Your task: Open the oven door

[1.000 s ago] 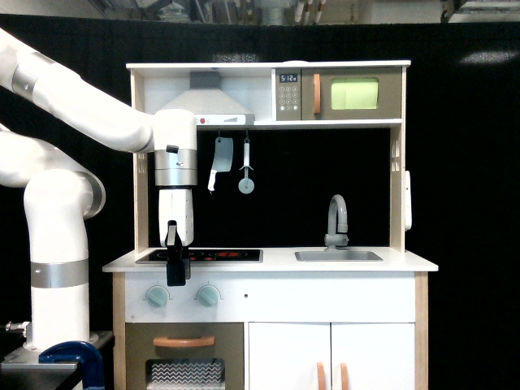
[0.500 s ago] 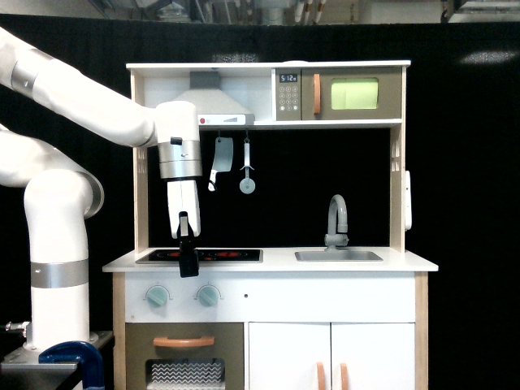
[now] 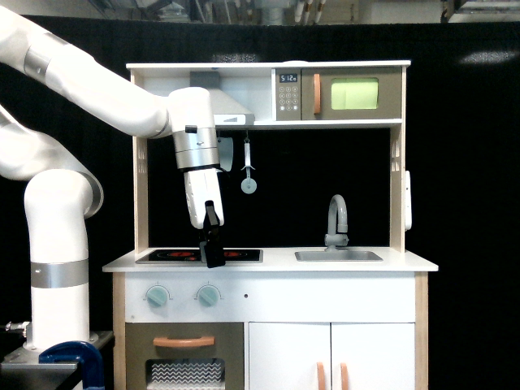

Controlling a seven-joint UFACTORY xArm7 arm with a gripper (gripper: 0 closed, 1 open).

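Jaws of the gripper point(image 3: 213, 258) hang as one dark block over the hob; whether they are spread or pressed together cannot be told from this angle, and nothing is seen between them. They point down in front of the black cooktop point(image 3: 200, 255) at the left of the white counter point(image 3: 406, 262), with the white arm point(image 3: 89, 89) reaching in from the exterior view's left.

As for the task, nothing is done yet, by my reading. The oven door point(image 3: 351, 94) sits high on the upper shelf at the right, shut flush, its yellow-green window lit and its short upright orange handle point(image 3: 317, 93) on its left edge, just beside the keypad panel point(image 3: 288, 95). The gripper is well below and to the left of that handle, apart from it. Left to do: rise to the shelf, cross to the right, take the handle and swing the door out.

Of holders: the sink basin point(image 3: 338, 255), below the grey tap point(image 3: 337, 219), shows nothing inside as far as this low view lets me see. What lies behind the shut oven door is hidden. The lower taupe door point(image 3: 184, 357) with its horizontal handle, and the white cabinet doors point(image 3: 331, 357), are all closed too.
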